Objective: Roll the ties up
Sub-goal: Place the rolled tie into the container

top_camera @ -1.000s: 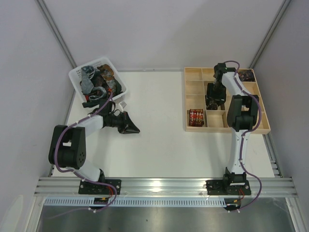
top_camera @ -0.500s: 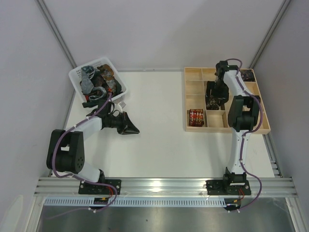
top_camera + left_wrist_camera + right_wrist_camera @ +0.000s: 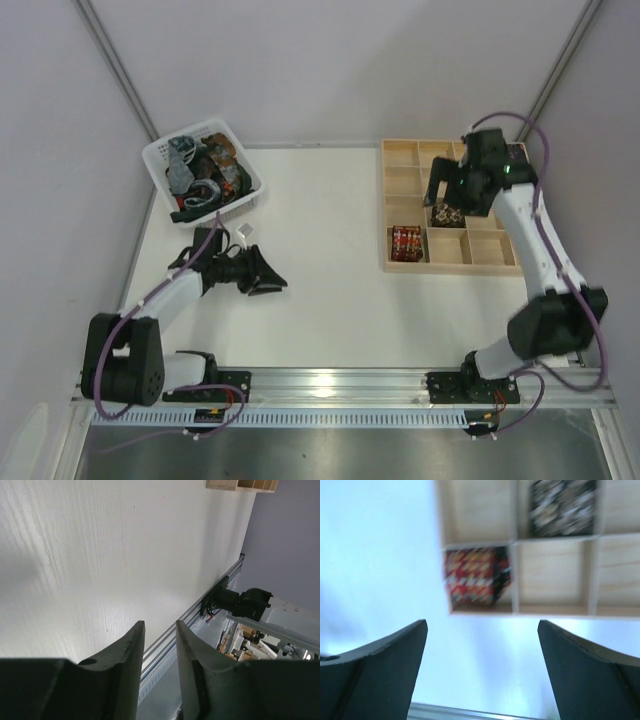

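Right claw point(image 3: 481, 630), spread wide and empty, hangs above a wooden tray point(image 3: 400, 183) at two o'clock on the bench point(image 3: 330, 290). Three rolled ties sit in separate compartments there: a red checked roll point(image 3: 475, 577) and two dark patterned rolls point(image 3: 562, 505). Left claw point(image 3: 159, 627), fingers slightly apart with nothing between them, sits low over bare bench at eight o'clock. Loose ties point(image 3: 205, 170) fill a white basket point(image 3: 178, 136) at ten o'clock. The best approach is probably to lift one tie by its end, draw it clear of the tangle, lay it flat, then roll tightly.
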Robot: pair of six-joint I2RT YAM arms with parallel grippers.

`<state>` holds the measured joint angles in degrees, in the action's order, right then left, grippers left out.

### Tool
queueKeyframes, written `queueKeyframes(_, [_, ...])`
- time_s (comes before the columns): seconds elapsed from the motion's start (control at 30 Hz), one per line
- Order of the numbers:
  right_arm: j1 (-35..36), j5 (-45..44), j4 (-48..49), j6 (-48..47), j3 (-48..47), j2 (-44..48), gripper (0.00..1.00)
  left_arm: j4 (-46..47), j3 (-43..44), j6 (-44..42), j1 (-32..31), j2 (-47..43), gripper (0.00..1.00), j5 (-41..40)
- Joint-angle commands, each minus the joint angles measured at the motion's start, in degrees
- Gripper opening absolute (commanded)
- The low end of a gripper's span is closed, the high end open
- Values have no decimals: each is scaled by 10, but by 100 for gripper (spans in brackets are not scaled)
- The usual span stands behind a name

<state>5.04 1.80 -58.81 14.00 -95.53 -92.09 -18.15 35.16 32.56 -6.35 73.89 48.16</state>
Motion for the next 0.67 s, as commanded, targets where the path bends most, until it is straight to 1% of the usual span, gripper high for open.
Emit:
queueKeyframes(0.0, [66, 79, 137, 66, 214, 145, 100, 39, -44, 44, -2, -72, 39, -10])
queueKeyframes(0.03, [80, 85, 189, 74, 264, 179, 100, 63, -55, 51, -5, -86, 40, -10])
queueKeyframes(0.07, [96, 80, 212, 86, 304, 217, 100, 75, -78, 68, -7, -99, 43, -10])
queueKeyframes(0.1, [112, 66, 233, 104, 338, 276, 100, 84, -89, 78, -9, -111, 45, -13])
queueKeyframes(0.13, [142, 60, 263, 117, 403, 307, 100, 114, -101, 89, -13, -137, 46, -15])
queueKeyframes(0.17, [153, 54, 276, 130, 429, 332, 100, 129, -125, 113, -15, -150, 49, -19])
queueKeyframes(0.2, [166, 44, 293, 147, 461, 377, 100, 141, -138, 123, -18, -164, 50, -25])
queueKeyframes(0.23, [192, 34, 314, 158, 506, 394, 100, 161, -160, 141, -24, -185, 52, -32])
queueKeyframes(0.3, [212, -1, 323, 184, 544, 417, 100, 177, -181, 160, -33, -214, 54, -54])
queueKeyframes(0.33, [226, -7, 325, 198, 575, 435, 100, 180, -192, 167, -44, -245, 56, -62])
queueKeyframes(0.37, [233, -14, 326, 206, 590, 444, 100, 214, -217, 196, -49, -260, 59, -66])
queueKeyframes(0.5, [241, 14, 343, 218, 662, 480, 100, 241, -269, 241, -70, -327, 65, -80])
queueKeyframes(0.53, [241, 18, 346, 221, 674, 498, 100, 239, -275, 242, -72, -338, 68, -82])
queueKeyframes(0.57, [241, 29, 349, 217, 692, 508, 100, 240, -285, 240, -72, -347, 76, -81])
queueKeyframes(0.6, [241, 41, 357, 215, 701, 524, 100, 242, -289, 243, -72, -360, 80, -80])
queueKeyframes(0.63, [244, 46, 390, 213, 713, 542, 100, 270, -295, 250, -73, -364, 83, -70])
